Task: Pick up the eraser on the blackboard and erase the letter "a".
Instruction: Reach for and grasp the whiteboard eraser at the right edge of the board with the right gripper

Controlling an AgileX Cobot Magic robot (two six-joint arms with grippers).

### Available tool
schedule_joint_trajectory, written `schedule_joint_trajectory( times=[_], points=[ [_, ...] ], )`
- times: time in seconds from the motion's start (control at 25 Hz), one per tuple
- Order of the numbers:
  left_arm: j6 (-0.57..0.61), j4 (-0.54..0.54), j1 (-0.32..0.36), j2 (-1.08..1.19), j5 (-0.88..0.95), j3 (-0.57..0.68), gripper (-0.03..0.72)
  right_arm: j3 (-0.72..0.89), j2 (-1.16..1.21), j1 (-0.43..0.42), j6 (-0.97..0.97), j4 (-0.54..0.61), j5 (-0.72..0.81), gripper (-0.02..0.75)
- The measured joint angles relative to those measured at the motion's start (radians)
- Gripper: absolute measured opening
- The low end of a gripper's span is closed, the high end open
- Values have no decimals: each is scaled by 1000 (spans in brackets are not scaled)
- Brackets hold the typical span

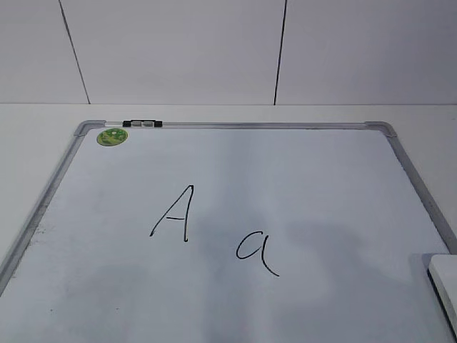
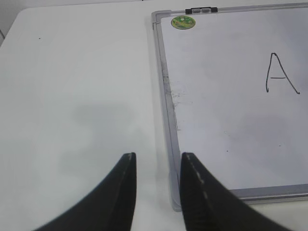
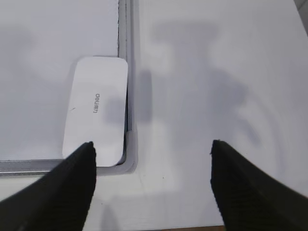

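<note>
Item: eraser (image 3: 96, 110), untouched, lying in the blackboard's (image 3: 29, 72) near right corner against the frame.
Right gripper (image 3: 153, 147) spread wide, offset beside it; should centre over the block first. Left gripper (image 2: 158, 156) narrowly parted, empty. Letter "a" (image 1: 257, 250) intact.

Lab bench — bare white table (image 2: 72, 96)

Bright, even overhead light washes all three views pale, laying soft grey shadows across the blackboard (image 1: 300, 179) and worktop (image 3: 216, 72), while the near black fingers (image 2: 199, 192) look slightly blurred.
</note>
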Motion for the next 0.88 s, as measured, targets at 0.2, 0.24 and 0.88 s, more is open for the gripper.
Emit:
schedule_joint_trajectory(
  times=[0.2, 0.24, 0.88],
  points=[
    [0, 0, 0, 0, 0, 0, 235, 0, 82, 0, 12, 12, -2, 592],
    [0, 0, 0, 0, 0, 0, 235, 0, 91, 0, 29, 16, -2, 592],
    [0, 0, 0, 0, 0, 0, 235, -22, 130, 13, 116, 86, -25, 592]
  ],
)
